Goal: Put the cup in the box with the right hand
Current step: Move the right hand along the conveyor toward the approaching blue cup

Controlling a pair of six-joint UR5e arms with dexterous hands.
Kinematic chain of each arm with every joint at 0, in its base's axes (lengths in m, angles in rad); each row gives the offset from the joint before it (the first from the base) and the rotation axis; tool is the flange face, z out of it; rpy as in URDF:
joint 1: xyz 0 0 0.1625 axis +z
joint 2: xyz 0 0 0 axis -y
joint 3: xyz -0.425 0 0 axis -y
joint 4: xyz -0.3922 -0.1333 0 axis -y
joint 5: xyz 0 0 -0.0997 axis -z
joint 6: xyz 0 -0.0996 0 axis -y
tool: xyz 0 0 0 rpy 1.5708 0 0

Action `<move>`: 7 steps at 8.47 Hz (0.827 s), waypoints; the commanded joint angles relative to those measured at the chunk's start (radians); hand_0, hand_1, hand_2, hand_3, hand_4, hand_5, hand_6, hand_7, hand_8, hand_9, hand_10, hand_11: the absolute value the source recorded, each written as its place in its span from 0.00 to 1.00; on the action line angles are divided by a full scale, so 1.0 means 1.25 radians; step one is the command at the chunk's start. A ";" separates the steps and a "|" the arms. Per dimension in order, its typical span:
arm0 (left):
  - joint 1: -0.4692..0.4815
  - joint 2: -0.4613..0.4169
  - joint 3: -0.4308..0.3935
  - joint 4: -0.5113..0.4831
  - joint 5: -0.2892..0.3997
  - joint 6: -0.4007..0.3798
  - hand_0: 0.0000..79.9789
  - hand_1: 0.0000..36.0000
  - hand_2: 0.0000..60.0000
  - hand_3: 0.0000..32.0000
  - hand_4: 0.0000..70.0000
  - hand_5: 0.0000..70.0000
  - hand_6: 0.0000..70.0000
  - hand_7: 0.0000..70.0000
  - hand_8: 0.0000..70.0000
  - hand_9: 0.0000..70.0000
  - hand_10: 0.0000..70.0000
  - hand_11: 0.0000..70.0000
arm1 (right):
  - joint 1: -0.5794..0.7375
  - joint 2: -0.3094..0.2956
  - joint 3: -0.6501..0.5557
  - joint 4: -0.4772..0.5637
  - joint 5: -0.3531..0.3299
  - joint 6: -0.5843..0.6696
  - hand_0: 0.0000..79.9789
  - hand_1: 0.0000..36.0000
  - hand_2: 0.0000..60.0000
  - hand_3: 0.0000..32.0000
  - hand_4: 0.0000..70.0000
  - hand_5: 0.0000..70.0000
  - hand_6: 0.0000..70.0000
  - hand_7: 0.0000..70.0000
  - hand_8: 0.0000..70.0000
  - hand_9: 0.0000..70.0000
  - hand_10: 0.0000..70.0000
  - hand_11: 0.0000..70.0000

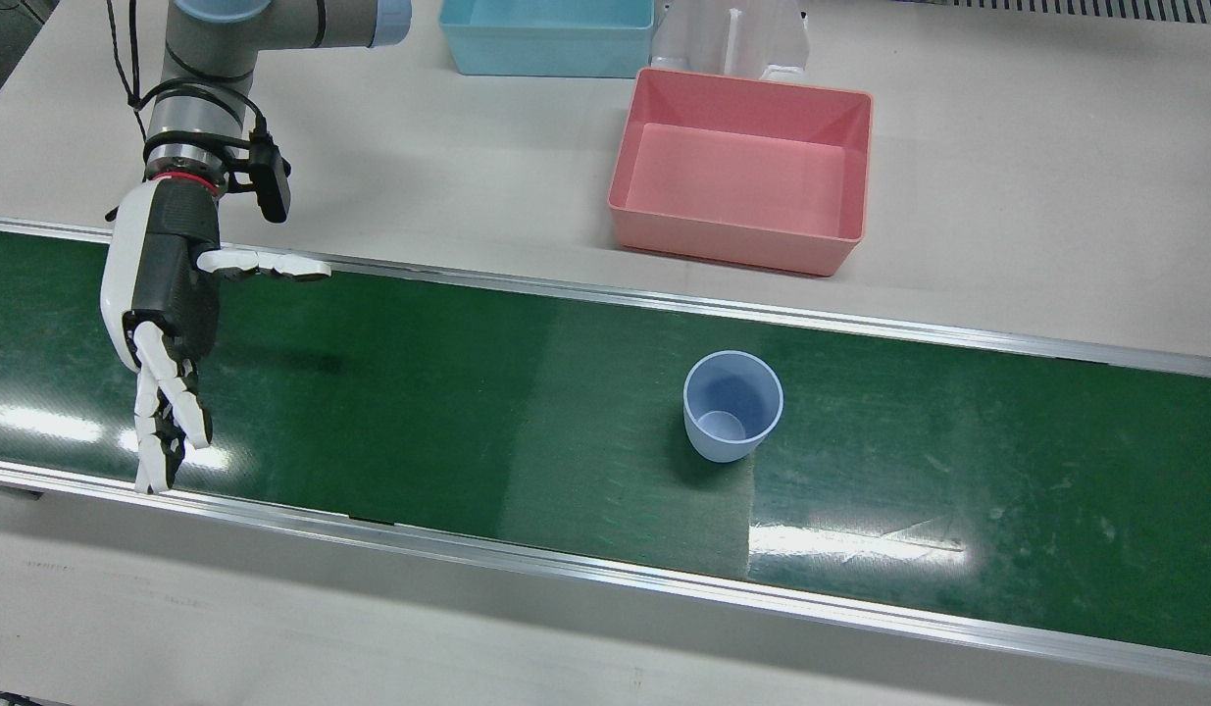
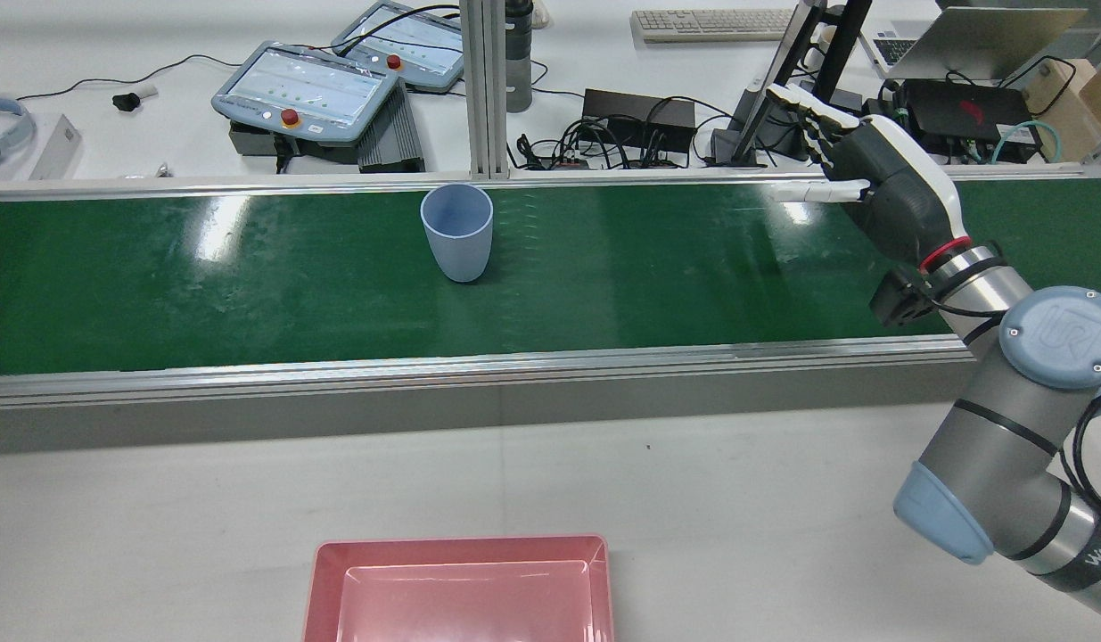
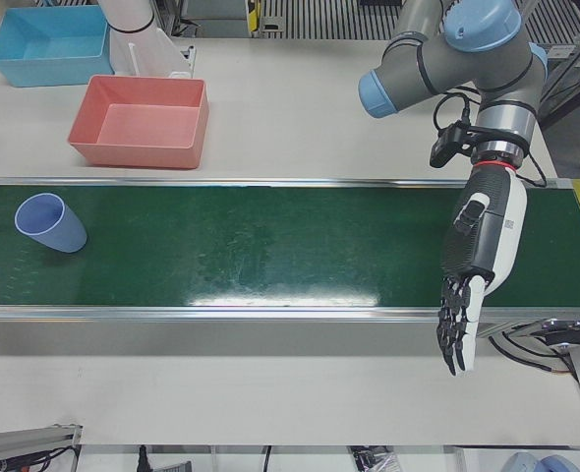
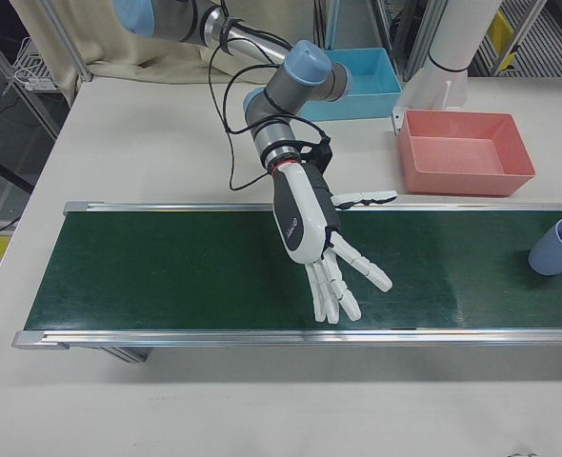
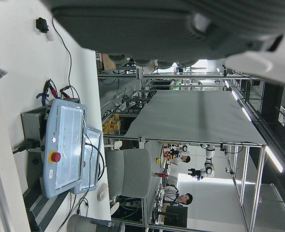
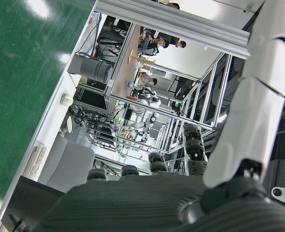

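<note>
A pale blue cup point(image 1: 732, 407) stands upright on the green conveyor belt point(image 1: 468, 392); it also shows in the rear view point(image 2: 456, 232), the left-front view point(image 3: 49, 224) and the right-front view point(image 4: 559, 246). The empty pink box point(image 1: 742, 245) sits on the white table behind the belt, close to the cup, and shows in the rear view point(image 2: 461, 546). My right hand point(image 1: 164, 314) is open above the belt, fingers spread, far to the side of the cup; it shows in the rear view point(image 2: 884, 192) and the right-front view point(image 4: 310, 224). My left hand point(image 3: 477, 256) is open and empty over the belt's far end.
A blue box point(image 1: 546, 59) stands beside a white pedestal point(image 1: 732, 39) behind the pink box. Aluminium rails point(image 1: 605, 569) edge the belt. Teach pendants point(image 2: 305, 89), cables and a metal post point(image 2: 479, 89) lie beyond the belt on the operators' side.
</note>
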 commanded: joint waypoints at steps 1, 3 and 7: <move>0.001 0.000 0.000 0.001 0.000 -0.001 0.00 0.00 0.00 0.00 0.00 0.00 0.00 0.00 0.00 0.00 0.00 0.00 | -0.019 0.003 0.002 -0.004 0.001 0.001 0.62 0.54 0.10 0.00 0.00 0.07 0.05 0.14 0.00 0.03 0.00 0.00; 0.001 0.000 0.000 0.001 0.000 0.000 0.00 0.00 0.00 0.00 0.00 0.00 0.00 0.00 0.00 0.00 0.00 0.00 | -0.041 0.011 0.002 -0.004 0.002 -0.001 0.63 0.56 0.09 0.00 0.00 0.07 0.05 0.13 0.00 0.03 0.00 0.00; 0.001 0.000 0.000 0.001 0.000 0.000 0.00 0.00 0.00 0.00 0.00 0.00 0.00 0.00 0.00 0.00 0.00 0.00 | -0.059 0.023 0.000 -0.005 0.008 -0.003 0.63 0.56 0.10 0.00 0.00 0.07 0.05 0.15 0.00 0.03 0.00 0.00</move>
